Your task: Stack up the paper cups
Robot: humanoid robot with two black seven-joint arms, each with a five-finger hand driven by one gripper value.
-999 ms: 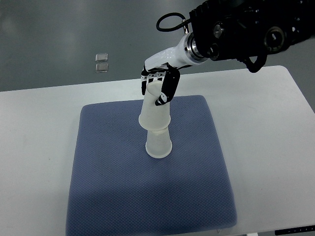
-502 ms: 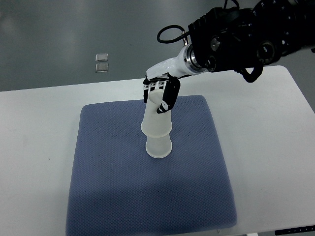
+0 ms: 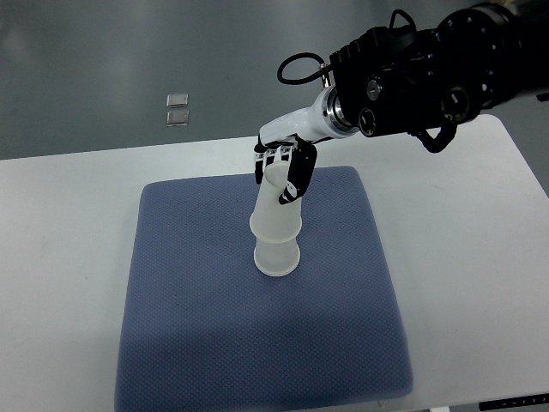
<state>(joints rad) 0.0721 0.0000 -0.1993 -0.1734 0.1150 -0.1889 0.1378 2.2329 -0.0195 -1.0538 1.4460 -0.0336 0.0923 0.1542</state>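
An upside-down white paper cup (image 3: 276,257) stands on the blue-grey mat (image 3: 189,292) near its middle. My right hand (image 3: 283,174) is shut on a second upside-down paper cup (image 3: 275,213) and holds it over the lower cup. The held cup is lowered partly onto the lower one, tilted slightly, with its rim around the lower cup's upper part. The right arm comes in from the top right. The left arm does not show.
The mat lies on a white table (image 3: 463,223). Two small clear items (image 3: 177,110) lie on the grey floor beyond the table's far edge.
My right hand has moved the held cup down and slightly right, further over the lower cup. The lower cup has stayed in place.
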